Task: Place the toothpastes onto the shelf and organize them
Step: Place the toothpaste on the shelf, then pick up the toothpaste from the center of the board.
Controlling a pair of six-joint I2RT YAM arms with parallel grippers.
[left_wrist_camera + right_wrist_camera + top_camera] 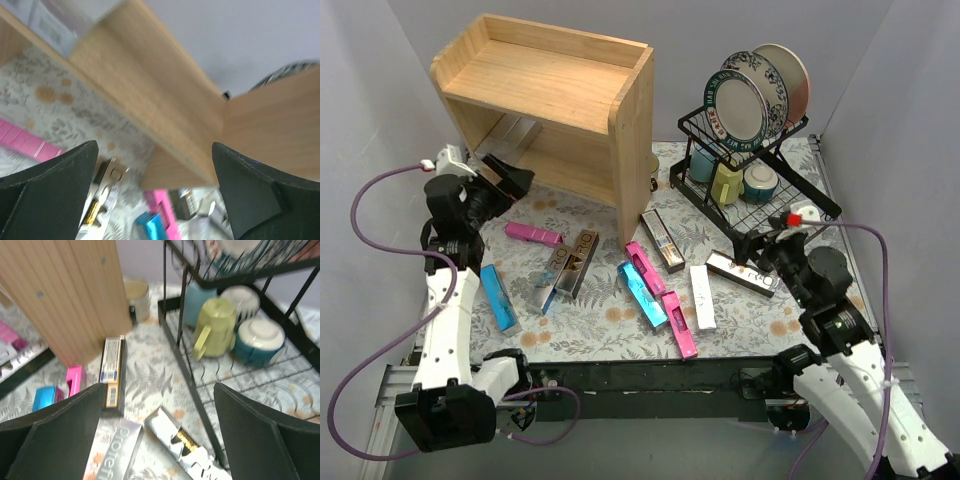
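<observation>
The wooden shelf stands at the back left; a silver carton lies on its lower tier. Several toothpastes lie loose on the floral cloth: pink, blue, silver-gold, blue, pink, white, brown. My left gripper is open and empty at the shelf's front left, facing the shelf board. My right gripper is open and empty above a silver carton beside the lettered carton.
A black wire dish rack with plates, a yellow-green mug and a teal bowl stands at the back right, close to my right gripper. A cream cup sits between shelf and rack.
</observation>
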